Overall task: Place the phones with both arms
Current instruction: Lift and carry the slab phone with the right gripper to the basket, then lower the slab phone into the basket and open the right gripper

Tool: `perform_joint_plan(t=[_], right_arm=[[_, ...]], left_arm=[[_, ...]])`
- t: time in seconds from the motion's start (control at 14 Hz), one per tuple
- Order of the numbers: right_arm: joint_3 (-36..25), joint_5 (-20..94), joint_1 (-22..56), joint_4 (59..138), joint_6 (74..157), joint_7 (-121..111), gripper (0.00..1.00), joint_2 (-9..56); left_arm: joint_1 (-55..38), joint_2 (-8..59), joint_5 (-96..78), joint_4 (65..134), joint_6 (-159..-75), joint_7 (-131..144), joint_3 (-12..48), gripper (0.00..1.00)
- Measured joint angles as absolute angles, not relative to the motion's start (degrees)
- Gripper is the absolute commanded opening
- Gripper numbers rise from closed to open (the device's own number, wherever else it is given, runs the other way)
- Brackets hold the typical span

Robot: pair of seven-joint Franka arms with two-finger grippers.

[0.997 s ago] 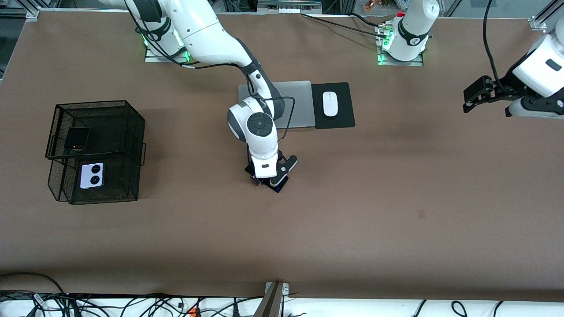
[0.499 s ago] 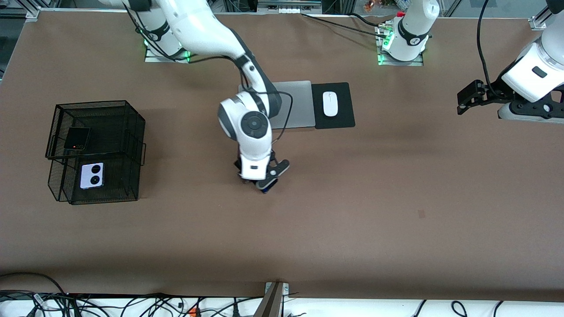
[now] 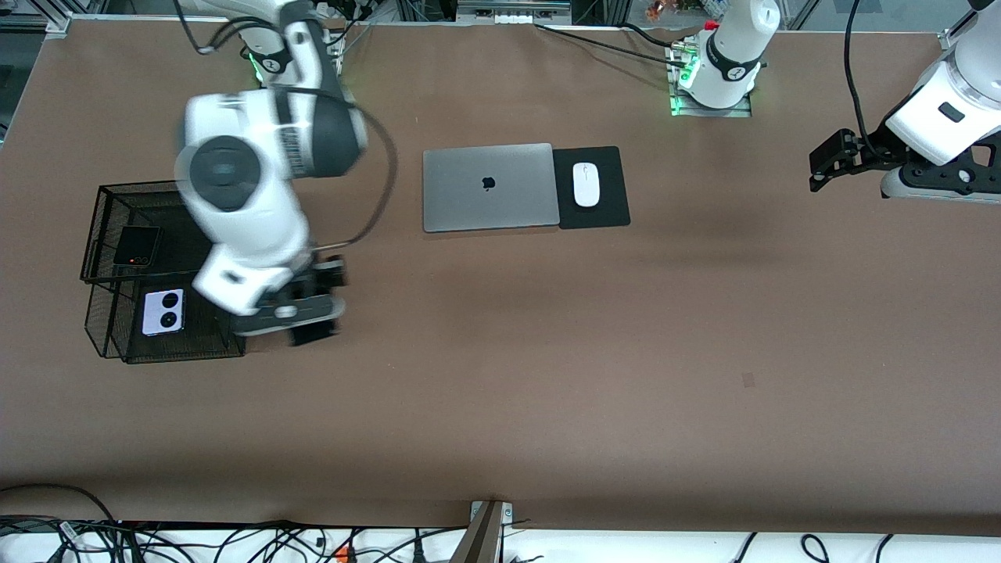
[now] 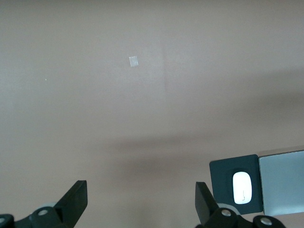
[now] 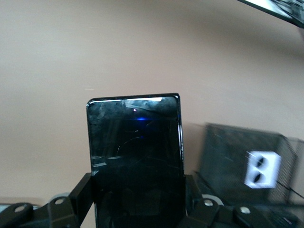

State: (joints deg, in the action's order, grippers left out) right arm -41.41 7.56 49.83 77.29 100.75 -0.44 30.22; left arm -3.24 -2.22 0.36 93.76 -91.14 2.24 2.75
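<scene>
Gripping the long black slab phone [image 5: 135,161], your right gripper [image 3: 301,317] is hovering beside the black wire-mesh basket [image 3: 235,205]; your left gripper [image 4: 141,205] is waiting, jaws wide open.

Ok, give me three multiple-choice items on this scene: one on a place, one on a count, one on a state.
1. Where is the lilac-white phone?
A. in the rack's lower tray
B. on the laptop
C. on the mouse pad

2. How many phones lie in the rack?
A. none
B. two
C. three

3. The right gripper is
A. open, empty
B. shut on the long black phone
C. shut on the mouse

Key: 1 A, it lies under the upper tray's front edge. 2 B, it and the black folded phone. 3 B, right wrist view shows it clamped.
</scene>
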Motion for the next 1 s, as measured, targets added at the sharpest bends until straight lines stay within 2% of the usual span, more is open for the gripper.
perform_joint_plan(t=[0.21,0.5,0.71,1.0], right_arm=[[-46.80,7.59,47.18,78.61,96.62,-1.74,0.00,30.14],[-47.86,7.66,39.49,81.79,96.18,-3.84,0.00,30.10],[-48.16,7.86,37.48,88.17,101.46,-6.27,0.00,27.06],[-48.39,7.84,37.56,101.82,110.89,-7.99,0.00,18.25]], left_arm=[[-3.21,-2.41,0.36,93.81,-91.18,2.24,2.50,1.00],[-3.20,-2.54,0.36,93.84,-91.20,2.24,2.45,1.00],[-3.19,-2.54,0.36,93.86,-91.20,2.24,2.43,1.00],[-3.17,-2.54,0.36,93.88,-91.20,2.24,2.42,1.00]])
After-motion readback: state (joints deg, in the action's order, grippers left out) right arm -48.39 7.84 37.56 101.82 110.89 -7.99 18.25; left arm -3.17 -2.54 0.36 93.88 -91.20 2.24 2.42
